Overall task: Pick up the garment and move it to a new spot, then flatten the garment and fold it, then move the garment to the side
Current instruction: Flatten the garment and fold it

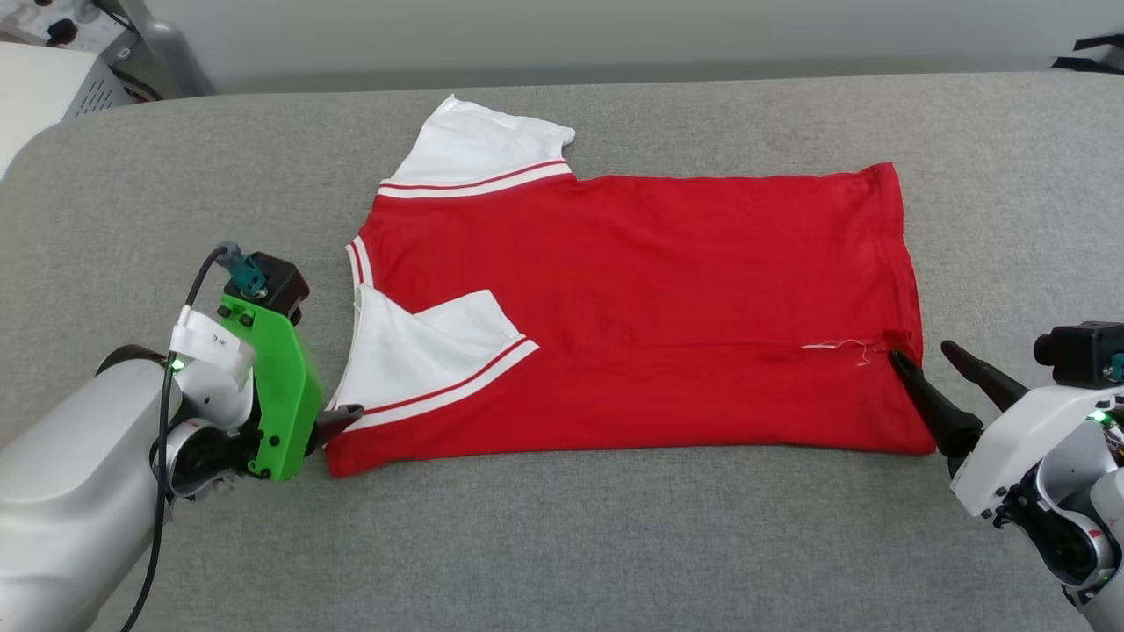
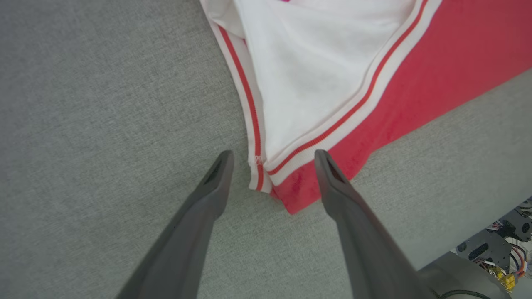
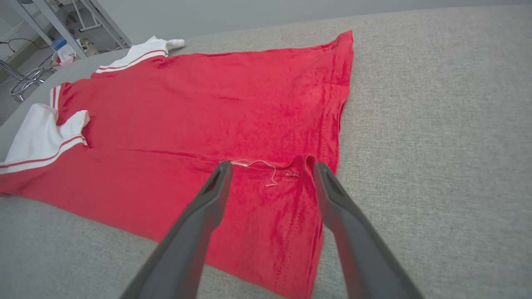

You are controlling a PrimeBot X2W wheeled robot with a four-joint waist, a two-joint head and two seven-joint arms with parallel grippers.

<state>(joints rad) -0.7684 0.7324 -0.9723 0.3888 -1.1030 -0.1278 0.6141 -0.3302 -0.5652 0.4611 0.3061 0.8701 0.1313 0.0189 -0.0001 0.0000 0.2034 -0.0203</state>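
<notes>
The garment [image 1: 632, 290] lies spread on the grey padded table [image 1: 562, 544], red side up, collar end to the left and hem to the right. One white sleeve [image 1: 479, 145] points to the far side, and the other [image 1: 430, 351] lies folded onto the red body. My left gripper [image 1: 338, 421] is open at the near left corner; in the left wrist view its fingers [image 2: 272, 155] straddle the striped trim and red corner of the garment [image 2: 316, 74]. My right gripper [image 1: 922, 353] is open over the near right hem, its fingers [image 3: 270, 166] on either side of a loose white thread on the garment [image 3: 208, 108].
Grey tabletop runs all around the cloth, with a wide strip along the near edge. Equipment boxes and cables [image 1: 53, 79] stand beyond the far left corner. Metal shelving [image 3: 62, 25] shows behind the table in the right wrist view.
</notes>
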